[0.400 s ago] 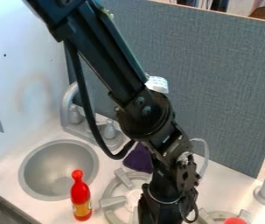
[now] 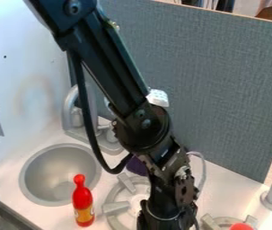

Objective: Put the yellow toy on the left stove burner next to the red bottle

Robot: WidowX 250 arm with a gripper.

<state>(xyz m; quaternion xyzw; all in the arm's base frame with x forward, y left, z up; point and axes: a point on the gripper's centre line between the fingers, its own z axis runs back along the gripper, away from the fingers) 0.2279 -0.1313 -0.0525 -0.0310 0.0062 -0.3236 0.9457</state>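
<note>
Bottle, red, upright between sink and burner; slim, so a sideways brush from the arm could topple it. Gripper: open or closed, laden or unladen, cannot tell. Against the earlier frame: arm's middle joint lower, purple cloth more covered, bottle unmoved.

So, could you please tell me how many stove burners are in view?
2. The left burner is between the red bottle and the arm, partly covered; the right burner is cut off at the bottom edge. Others may be hidden.
</note>
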